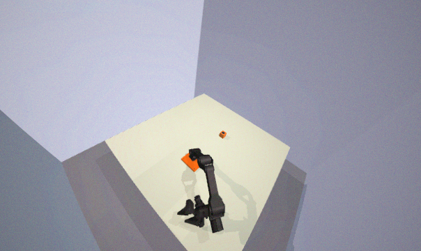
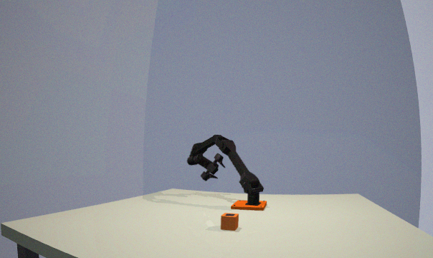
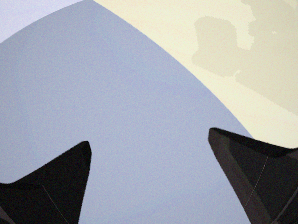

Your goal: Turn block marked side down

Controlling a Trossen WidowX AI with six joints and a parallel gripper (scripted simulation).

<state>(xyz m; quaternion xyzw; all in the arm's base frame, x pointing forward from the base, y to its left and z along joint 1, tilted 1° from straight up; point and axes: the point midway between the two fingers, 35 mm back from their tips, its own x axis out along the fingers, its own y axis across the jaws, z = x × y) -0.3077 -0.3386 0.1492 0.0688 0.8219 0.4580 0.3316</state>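
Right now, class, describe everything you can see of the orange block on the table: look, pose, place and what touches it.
The block is a small orange cube with a dark square mark on its top face, so the marked side faces up. It looks plain, solid and matte. It sits flat and upright on the pale table, in front of the arm's orange base plate and apart from it. Only the table touches it; the open gripper hangs high above the table, away from it.

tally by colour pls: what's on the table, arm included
Orange: 2, the block and the base plate
Black: 1, the arm with its open hand
Total: 3
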